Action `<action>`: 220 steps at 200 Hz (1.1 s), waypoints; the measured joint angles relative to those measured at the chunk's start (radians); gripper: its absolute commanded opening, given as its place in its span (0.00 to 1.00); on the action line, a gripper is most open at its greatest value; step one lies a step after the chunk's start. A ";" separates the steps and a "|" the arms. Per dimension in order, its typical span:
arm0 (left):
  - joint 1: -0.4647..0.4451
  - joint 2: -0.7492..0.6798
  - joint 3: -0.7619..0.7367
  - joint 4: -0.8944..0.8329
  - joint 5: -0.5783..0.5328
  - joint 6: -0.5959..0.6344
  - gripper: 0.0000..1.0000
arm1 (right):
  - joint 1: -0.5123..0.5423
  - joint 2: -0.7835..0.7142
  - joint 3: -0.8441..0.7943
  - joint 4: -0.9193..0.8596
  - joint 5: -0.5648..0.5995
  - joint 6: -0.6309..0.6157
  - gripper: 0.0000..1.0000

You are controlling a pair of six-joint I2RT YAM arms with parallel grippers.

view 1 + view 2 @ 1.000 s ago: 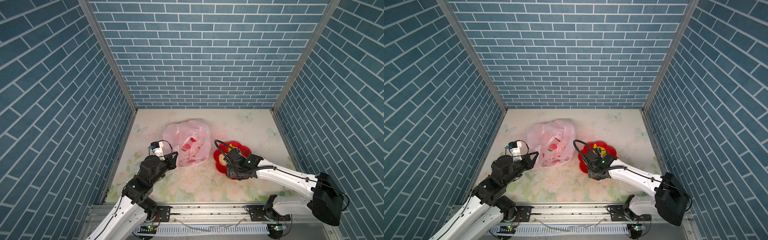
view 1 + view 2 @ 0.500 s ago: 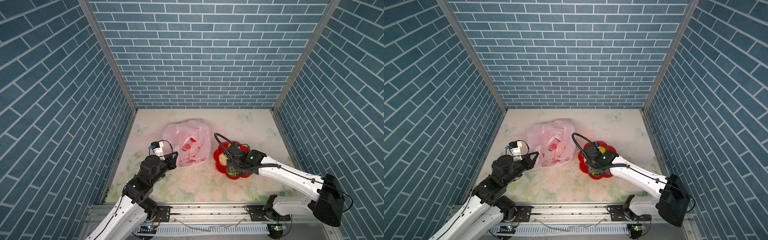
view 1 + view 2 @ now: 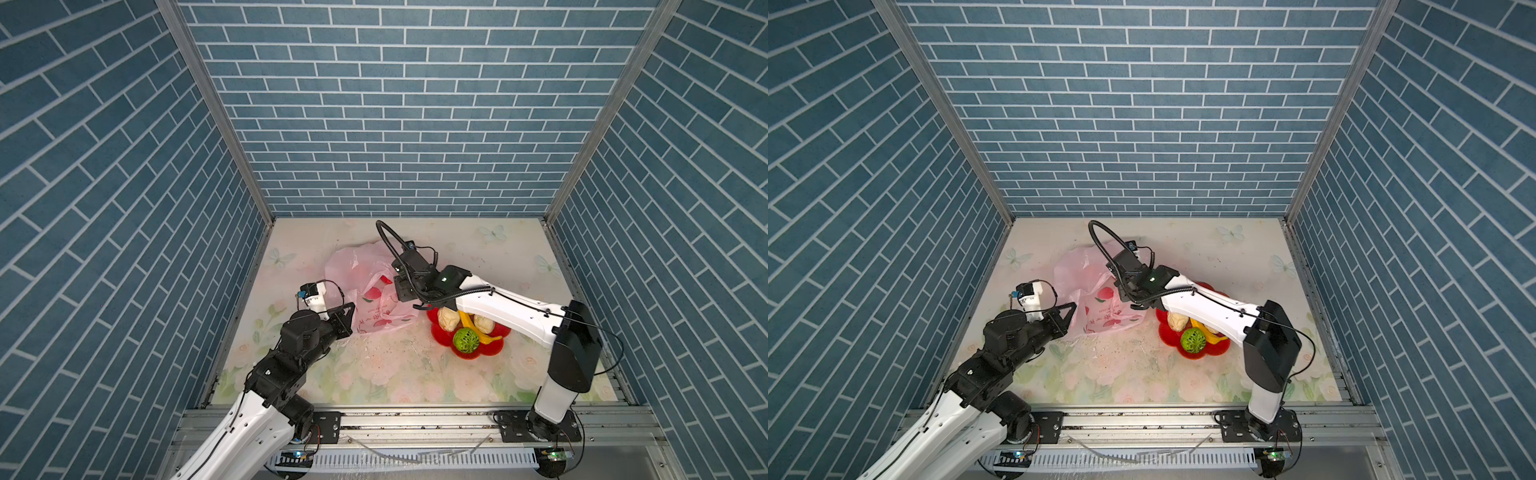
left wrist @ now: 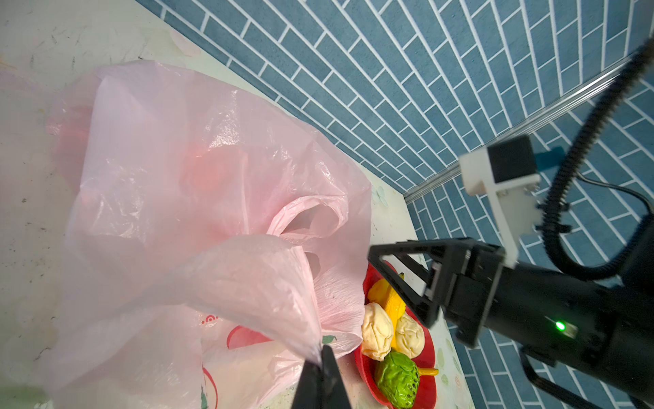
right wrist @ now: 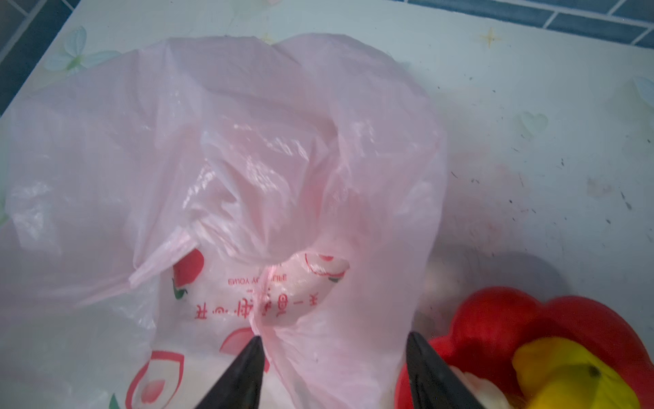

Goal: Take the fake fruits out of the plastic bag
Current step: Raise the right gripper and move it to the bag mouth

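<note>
left gripper [image 4: 320,357]: clamped shut on a pinched fold of the thin translucent pale-pink plastic bag [image 4: 170,198], holding that film lifted; same as a second ago.
right gripper [image 5: 332,345]: jaws apart, gripping nothing; tips at the bag's crumpled edge on the dish side. A second ago it hung over the dish.
bag position: on the floral-print tabletop [image 3: 374,374], between both grippers, just beside the red flower-shaped dish [image 3: 490,353].
dish contents: two cream lumpy toy fruits [image 3: 449,319], yellow toy banana [image 3: 489,338], green textured ball [image 3: 465,340].
inside bag: reddish blur [image 4: 208,171] through the film; cannot tell what.
</note>
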 measured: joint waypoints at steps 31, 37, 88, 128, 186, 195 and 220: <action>0.000 -0.030 0.000 -0.002 0.001 -0.013 0.00 | 0.000 0.122 0.114 0.004 -0.004 -0.050 0.68; 0.000 -0.037 0.000 -0.002 0.000 -0.015 0.00 | 0.000 0.140 0.132 0.000 -0.004 -0.057 0.68; 0.000 -0.085 -0.003 -0.022 -0.001 -0.030 0.00 | -0.001 0.225 0.249 -0.014 0.009 -0.101 0.65; 0.000 -0.100 -0.019 -0.024 -0.003 -0.038 0.00 | -0.014 0.272 0.309 -0.018 0.045 -0.134 0.43; 0.000 -0.078 -0.061 0.014 -0.045 -0.040 0.00 | -0.029 0.304 0.443 -0.049 -0.007 -0.273 0.09; 0.000 -0.074 -0.065 0.022 -0.052 -0.040 0.00 | -0.029 0.303 0.452 -0.052 -0.032 -0.296 0.07; 0.000 -0.070 -0.068 0.044 -0.071 -0.040 0.00 | -0.027 0.301 0.454 -0.062 -0.121 -0.363 0.00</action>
